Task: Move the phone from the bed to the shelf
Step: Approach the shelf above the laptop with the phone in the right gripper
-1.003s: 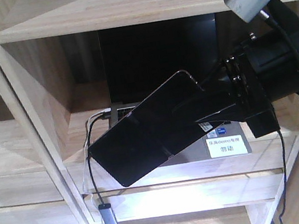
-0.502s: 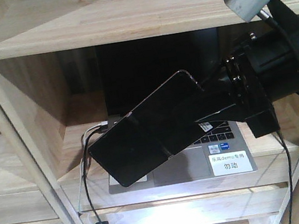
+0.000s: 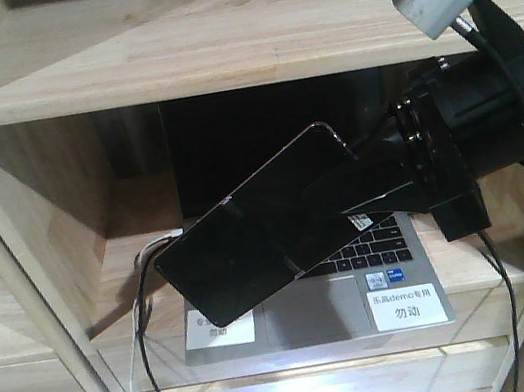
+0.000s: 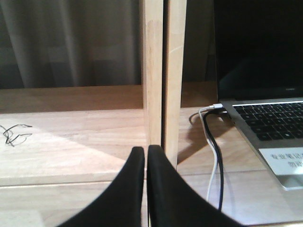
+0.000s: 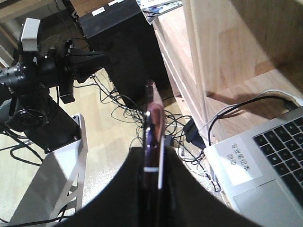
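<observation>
The phone (image 3: 204,267) is a glossy black slab, tilted, held in front of the pale wooden shelf (image 3: 213,32). My right gripper (image 3: 264,236) is shut on the phone. In the right wrist view the phone (image 5: 152,109) shows edge-on between the black fingers (image 5: 189,189), with floor beyond it and the shelf (image 5: 227,47) to the right. My left gripper (image 4: 145,150) is shut on nothing and faces a shelf upright (image 4: 163,71) above a lower plank (image 4: 71,137). The bed is out of view.
An open grey laptop (image 3: 356,271) with white labels sits in the shelf bay, also seen in the wrist views (image 4: 270,118) (image 5: 265,161). Black and white cables (image 4: 213,151) trail off its left side. The left arm (image 5: 47,71) and floor cables (image 5: 175,127) are in view.
The shelf and laptop have grown and shifted in the front view, so the camera has drawn nearer. The right gripper still holds the phone at the same tilt.
</observation>
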### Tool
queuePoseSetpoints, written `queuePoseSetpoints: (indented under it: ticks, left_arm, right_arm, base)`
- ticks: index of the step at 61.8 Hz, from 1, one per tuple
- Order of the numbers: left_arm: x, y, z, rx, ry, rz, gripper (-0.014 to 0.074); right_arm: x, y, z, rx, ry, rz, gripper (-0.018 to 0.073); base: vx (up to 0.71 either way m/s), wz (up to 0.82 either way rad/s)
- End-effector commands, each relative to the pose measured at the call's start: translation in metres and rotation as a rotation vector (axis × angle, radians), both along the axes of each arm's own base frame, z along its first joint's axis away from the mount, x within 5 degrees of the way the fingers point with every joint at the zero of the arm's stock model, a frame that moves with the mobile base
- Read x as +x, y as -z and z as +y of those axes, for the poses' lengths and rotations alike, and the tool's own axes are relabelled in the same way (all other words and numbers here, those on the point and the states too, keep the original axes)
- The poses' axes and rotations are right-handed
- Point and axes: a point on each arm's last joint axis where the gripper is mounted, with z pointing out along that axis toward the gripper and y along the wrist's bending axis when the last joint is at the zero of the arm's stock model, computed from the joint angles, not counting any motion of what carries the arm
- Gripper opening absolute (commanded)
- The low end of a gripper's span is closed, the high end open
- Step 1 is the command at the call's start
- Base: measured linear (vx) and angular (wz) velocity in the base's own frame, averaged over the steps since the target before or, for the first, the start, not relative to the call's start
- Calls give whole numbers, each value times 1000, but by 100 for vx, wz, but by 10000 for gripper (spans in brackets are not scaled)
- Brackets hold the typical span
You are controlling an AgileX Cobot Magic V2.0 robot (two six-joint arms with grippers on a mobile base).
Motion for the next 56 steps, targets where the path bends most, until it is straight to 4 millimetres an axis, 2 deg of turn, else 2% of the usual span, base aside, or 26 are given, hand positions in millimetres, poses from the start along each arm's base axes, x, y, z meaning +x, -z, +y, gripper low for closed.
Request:
queuePoseSetpoints:
  ticks: [1, 56]
  left_arm:
    - [1, -6, 1, -17, -6, -75, 1]
    - [1, -6, 1, -17, -6, -75, 1]
  right_arm:
    - [-13, -21, 1, 96, -47, -14, -1]
    - [-13, -21, 1, 96, -47, -14, -1]
  base:
    - [6, 1]
    - [2, 0]
